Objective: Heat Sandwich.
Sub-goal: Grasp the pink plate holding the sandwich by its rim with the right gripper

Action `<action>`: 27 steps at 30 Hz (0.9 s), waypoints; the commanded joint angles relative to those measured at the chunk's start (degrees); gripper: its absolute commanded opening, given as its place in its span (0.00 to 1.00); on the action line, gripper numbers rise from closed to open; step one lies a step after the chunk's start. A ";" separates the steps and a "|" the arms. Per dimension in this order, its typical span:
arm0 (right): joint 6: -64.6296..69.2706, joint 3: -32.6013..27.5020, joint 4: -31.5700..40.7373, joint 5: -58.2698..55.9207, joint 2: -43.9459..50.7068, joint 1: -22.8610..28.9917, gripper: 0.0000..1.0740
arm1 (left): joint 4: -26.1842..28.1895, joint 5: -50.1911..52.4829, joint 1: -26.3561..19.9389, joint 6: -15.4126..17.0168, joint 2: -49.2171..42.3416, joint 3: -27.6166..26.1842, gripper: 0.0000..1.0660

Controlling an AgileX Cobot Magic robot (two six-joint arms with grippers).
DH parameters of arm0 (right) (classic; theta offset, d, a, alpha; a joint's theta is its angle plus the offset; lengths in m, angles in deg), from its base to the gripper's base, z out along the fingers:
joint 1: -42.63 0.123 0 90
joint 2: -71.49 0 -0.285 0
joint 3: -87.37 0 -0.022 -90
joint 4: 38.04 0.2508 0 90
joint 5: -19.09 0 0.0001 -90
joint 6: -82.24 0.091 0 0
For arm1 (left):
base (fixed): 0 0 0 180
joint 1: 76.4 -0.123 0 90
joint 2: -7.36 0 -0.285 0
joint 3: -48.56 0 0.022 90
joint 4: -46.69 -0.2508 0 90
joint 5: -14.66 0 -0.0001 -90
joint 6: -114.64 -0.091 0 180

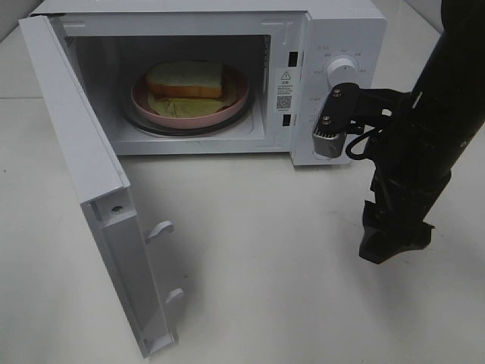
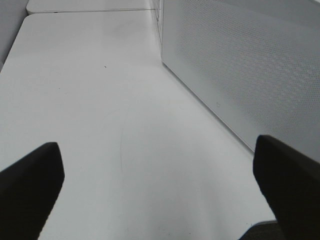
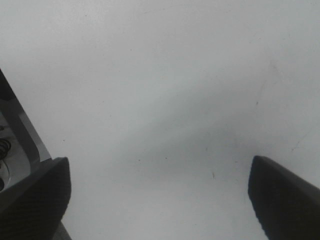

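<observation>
In the left wrist view, the left arm's jaws stand wide open with nothing between them. The 2 dark fingertips (image 2: 31,192) hang over the bare white surface (image 2: 100,100). A white panel with a fine dotted pattern (image 2: 240,65) rises just beside them; whether it is the door or a wall of the oven cannot be told from this view. The left arm does not show in the high view.

In the high view, the microwave door (image 1: 91,197) is swung fully open toward the left, its inner face showing 2 small white latch hooks (image 1: 161,228). Next comes the open cavity of the white microwave (image 1: 333,23). Inside it sits a round pink plate (image 1: 236,100) on a glass turntable (image 1: 144,123). The sandwich (image 1: 186,78) lies on that plate, toward the back, white bread on top with tan crust edges and a yellowish layer spread out below it. Right of the cavity is the control panel with 1 round white knob (image 1: 342,70).

Further right, the black right arm (image 1: 443,106) reaches down in front of the panel's lower corner, well apart from the sandwich. Its jaws point down at the surface. In the right wrist view its 2 dark fingertips (image 3: 285,200) are spread wide and hold nothing, with only white surface between them.
</observation>
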 commanded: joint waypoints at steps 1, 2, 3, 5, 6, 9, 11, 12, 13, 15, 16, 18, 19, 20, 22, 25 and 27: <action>-5.44 0.23 -0.17 2.23 0.40 0.11 0.88 | 0.23 0.11 -0.11 0.40 -1.66 0.17 0.92; -6.88 0.23 -0.17 3.04 0.40 0.11 0.88 | 0.23 0.11 -0.11 0.40 -1.66 0.17 0.92; -8.08 0.23 -0.17 3.95 0.40 0.11 0.88 | 0.23 0.11 -0.11 0.40 -1.66 0.17 0.92; -11.00 0.23 -0.69 5.44 0.40 0.63 0.88 | 0.23 0.11 -0.11 0.40 -1.66 0.17 0.92; -12.55 0.23 -1.83 6.07 0.40 0.86 0.87 | 0.23 0.11 -0.11 0.40 -1.66 0.17 0.92; -14.38 0.23 -3.78 8.37 0.40 1.72 0.87 | 0.23 0.11 -0.11 0.40 -1.66 0.17 0.92; -14.73 0.23 -4.93 10.31 0.40 2.29 0.87 | 0.23 0.11 -0.11 0.40 -1.66 0.17 0.92; -15.30 0.29 -5.10 11.40 0.40 2.69 0.87 | 0.23 0.11 -0.11 0.40 -1.66 0.17 0.92; -16.73 0.74 -5.27 12.83 0.40 2.75 0.86 | 0.23 0.11 -0.11 0.40 -1.66 0.17 0.92; -17.48 1.03 -5.27 13.18 0.34 2.75 0.86 | 0.23 0.11 -0.11 0.40 -1.66 0.17 0.92; -18.22 1.55 -5.27 13.29 0.11 2.81 0.86 | 0.23 0.11 -0.11 0.40 -1.66 0.17 0.92; -19.60 3.55 -6.53 13.24 -0.40 3.67 0.86 | 0.23 0.11 -0.11 0.40 -1.66 0.17 0.92; -19.60 3.55 -6.53 13.24 -0.40 3.67 0.86 | 0.23 0.11 -0.11 0.40 -1.66 0.17 0.92; -19.82 4.18 -7.28 13.29 -0.63 4.13 0.86 | 0.23 0.11 -0.11 0.40 -1.66 0.17 0.92; -19.82 5.84 -9.00 13.41 -1.60 5.39 0.86 | 0.23 0.11 -0.11 0.40 -1.66 0.17 0.92; -19.82 8.25 -9.40 14.21 -3.32 6.36 0.85 | 0.23 0.11 -0.11 0.40 -1.66 0.17 0.92; -20.40 10.43 -9.34 15.01 -5.16 7.28 0.85 | 0.23 0.11 -0.11 0.40 -1.66 0.17 0.92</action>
